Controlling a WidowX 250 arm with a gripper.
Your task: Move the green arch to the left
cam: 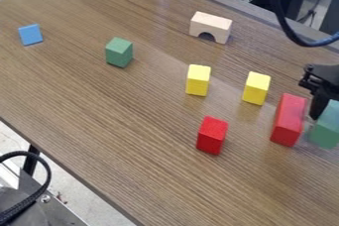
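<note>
The black gripper [320, 92] hangs down at the right edge of the camera view, partly cut off by that edge. Its lower end is right at the upper left side of a green block [324, 130], also cut off by the edge. An arch shape cannot be made out on this block from what shows. Whether the gripper holds it cannot be told.
A long red block [289, 120] lies just left of the gripper. Farther left are yellow blocks [256, 88] [198, 80], a smaller red block [212, 136], a green block [119, 52] and a blue block [30, 34]. A pale wooden arch [211, 26] stands near the table's far edge.
</note>
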